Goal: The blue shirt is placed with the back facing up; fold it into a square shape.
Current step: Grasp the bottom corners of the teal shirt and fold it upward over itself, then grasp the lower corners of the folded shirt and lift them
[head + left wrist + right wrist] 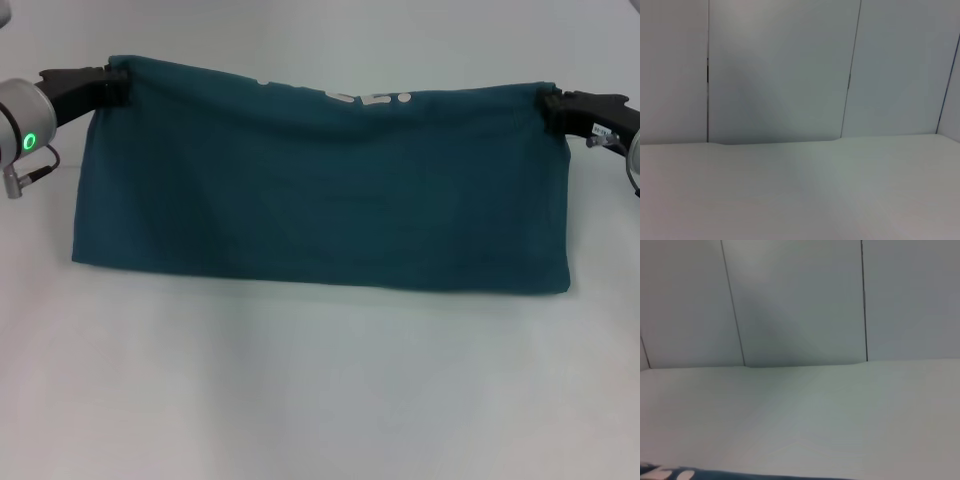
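While we pinch the shirt (320,190) at its two far corners, left claw (118,84) and right claw (552,104) each closed on cloth, it hangs as a wide band over the desk (320,390), taut so the fold stays even.

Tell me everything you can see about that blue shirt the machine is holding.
The blue shirt is dark teal, soft-looking cloth, folded into a long band hanging over the white table. Its far edge is pinched at both corners: the left gripper holds one, the right gripper the other. A bit of white lettering peeks out along that far edge. The near edge hangs fairly straight.
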### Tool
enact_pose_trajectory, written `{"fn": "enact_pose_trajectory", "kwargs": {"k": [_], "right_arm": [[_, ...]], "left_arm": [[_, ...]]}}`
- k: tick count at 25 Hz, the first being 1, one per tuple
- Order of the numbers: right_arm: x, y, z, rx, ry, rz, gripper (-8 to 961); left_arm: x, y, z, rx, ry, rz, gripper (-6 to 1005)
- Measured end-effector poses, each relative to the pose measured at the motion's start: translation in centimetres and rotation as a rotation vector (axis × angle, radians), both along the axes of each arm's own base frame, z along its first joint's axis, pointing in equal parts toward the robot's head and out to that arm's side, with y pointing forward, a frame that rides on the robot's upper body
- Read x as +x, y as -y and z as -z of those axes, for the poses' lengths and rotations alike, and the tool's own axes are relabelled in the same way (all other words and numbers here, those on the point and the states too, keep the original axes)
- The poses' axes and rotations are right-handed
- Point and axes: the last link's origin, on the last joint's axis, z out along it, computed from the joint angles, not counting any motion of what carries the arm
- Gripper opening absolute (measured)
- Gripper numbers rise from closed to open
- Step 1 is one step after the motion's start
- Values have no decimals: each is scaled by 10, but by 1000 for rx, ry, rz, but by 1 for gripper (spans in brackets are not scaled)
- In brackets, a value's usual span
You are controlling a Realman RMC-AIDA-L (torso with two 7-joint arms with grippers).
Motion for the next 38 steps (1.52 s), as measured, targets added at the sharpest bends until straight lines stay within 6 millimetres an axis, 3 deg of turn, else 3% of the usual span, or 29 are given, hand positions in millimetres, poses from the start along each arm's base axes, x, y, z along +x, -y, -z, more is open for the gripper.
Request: {"fn": "enact_pose_trajectory", "kwargs": {"k": [12,13,15,26,31,38], "right_arm": [[8,-4,-2,94,-20,97,101],[8,-5,-4,105,-21,98,104],[8,-5,-5,116,-25,98,328],[18,12,-6,53,-119,74,802],[29,38,-12,-31,-205,29,835],[50,71,-19,-189,-274,94,874]], "left_arm": [[-10,0,3,68,-37,-49,195],[-10,0,3,68,-37,-49,271],[-12,0,2,81,-33,-61,424],[-29,14,5,45,10,-68,634],[-31,39,5,-82,95,17,837],[-45,67,4,-183,82,-4,826]]}}
